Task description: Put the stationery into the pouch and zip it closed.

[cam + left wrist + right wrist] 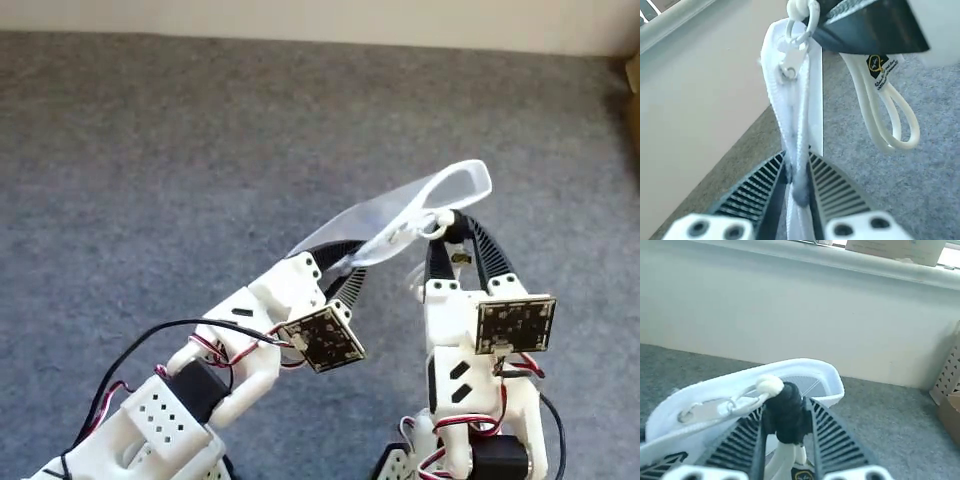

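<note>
**Pouch held aloft.** My left gripper point(797, 159) is clamped on one end of the white translucent zip pouch point(440, 195), which hangs in the air above the grey carpeted table point(150, 150), held between my two arms. My right gripper point(785, 406) pinches a black knob point(784, 426) at the pouch's other end, near the metal zip slider point(790, 62). A small black-and-yellow label point(879, 65) hangs beside a white cord loop point(892, 120) near that gripper; its print is too small to read.

Grey carpet point(150, 150), pale wall point(790, 305) behind
</note>
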Controlling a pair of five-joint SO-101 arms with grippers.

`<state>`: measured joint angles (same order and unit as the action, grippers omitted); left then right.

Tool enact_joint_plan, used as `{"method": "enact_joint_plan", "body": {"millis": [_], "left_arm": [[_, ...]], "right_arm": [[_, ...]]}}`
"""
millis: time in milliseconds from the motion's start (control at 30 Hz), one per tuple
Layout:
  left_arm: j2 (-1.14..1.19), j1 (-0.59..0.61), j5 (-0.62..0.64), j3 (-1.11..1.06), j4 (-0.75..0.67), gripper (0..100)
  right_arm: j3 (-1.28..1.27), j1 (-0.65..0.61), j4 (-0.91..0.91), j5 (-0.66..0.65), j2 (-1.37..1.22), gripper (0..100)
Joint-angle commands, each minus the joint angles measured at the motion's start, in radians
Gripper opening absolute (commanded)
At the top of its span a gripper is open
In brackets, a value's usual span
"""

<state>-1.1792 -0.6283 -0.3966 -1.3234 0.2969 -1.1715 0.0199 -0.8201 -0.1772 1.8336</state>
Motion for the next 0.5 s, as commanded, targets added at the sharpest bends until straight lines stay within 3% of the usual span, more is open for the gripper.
{"method": "enact_joint_plan", "body": {"millis": [0, 300, 467], "left_arm": [[0.001, 0.035, -0.008, -0.033, 0.0, 0], [0.001, 0.035, -0.008, -0.025, 0.0, 0], [0.001, 0.033, 0.0, 0.007, 0.0, 7]], "right_arm": [[0.021, 0.074, 0.047, 0.021, 0.002, 0.5], [0.018, 0.062, 0.015, 0.02, 0.002, 0.5], [0.025, -0.065, -0.102, -0.075, 0.004, 0.5]]}}
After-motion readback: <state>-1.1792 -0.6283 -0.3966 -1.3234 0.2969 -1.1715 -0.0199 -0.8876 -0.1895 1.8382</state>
